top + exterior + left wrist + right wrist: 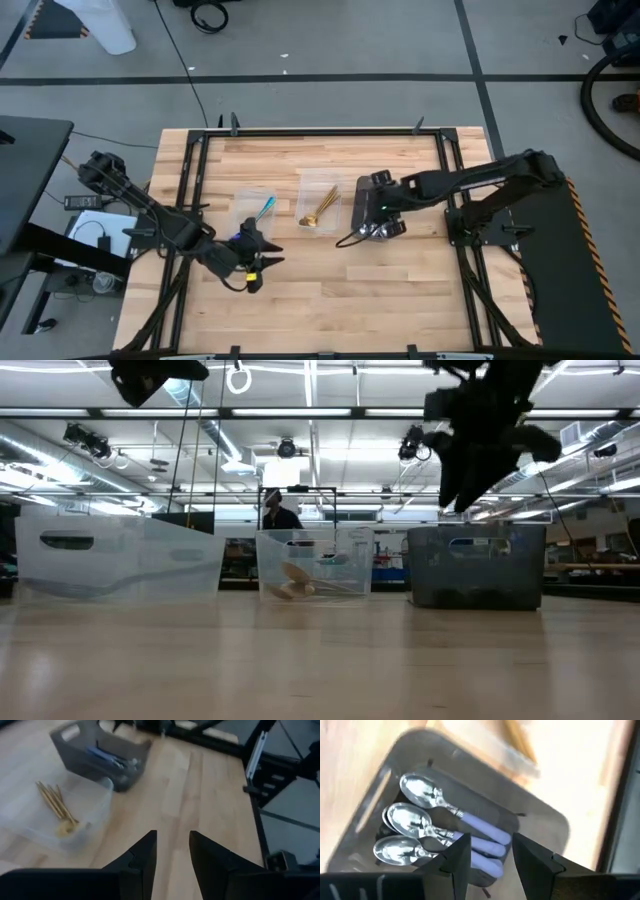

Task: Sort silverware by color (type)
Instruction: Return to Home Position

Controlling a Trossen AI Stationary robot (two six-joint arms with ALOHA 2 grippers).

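Four spoons (427,822) with shiny silver bowls and pale blue-purple handles lie in the dark grey tray (540,815). My right gripper (490,847) hovers open just above them, over the tray (478,570) in the low view. Gold spoons (320,208) lie in the middle clear tub (322,185). A teal-handled spoon (264,208) lies in the left clear tub (250,198). My left gripper (172,845) is open and holds nothing. It hangs above the bare table near that tub's near side (252,262).
The three containers stand in a row across the table's middle (120,560) (315,565). Bare wood lies on their near and far sides. Black frame rails (320,132) run round the table's edges. A person (278,515) stands in the room beyond.
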